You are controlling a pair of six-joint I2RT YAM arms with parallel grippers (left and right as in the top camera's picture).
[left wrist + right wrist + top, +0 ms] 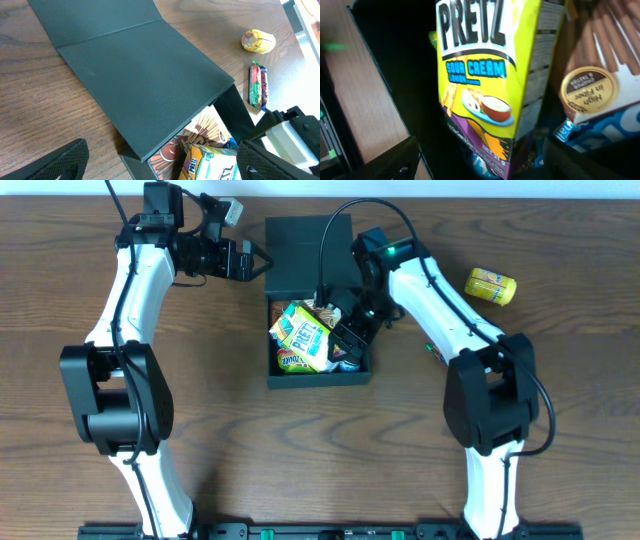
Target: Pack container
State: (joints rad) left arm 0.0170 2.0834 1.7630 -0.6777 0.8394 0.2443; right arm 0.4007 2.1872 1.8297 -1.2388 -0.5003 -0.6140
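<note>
The dark container (318,378) lies mid-table, its flap lid (300,255) open toward the far side. Inside it are a yellow Pretz box (305,335), a brown snack box (600,75) and a blue packet (592,131). My left gripper (258,260) hovers open at the lid's left edge. In the left wrist view, the lid (140,75) and the box corner lie between its spread fingers (55,162). My right gripper (348,332) is down inside the container, open. The lower end of the Pretz box (490,75) sits between its fingers (395,160) with gaps on both sides.
A yellow snack packet (491,286) lies on the wood to the right of the container. A red-and-green bar (258,85) rests nearer the right arm. Both arm bases stand at the near edge of the table.
</note>
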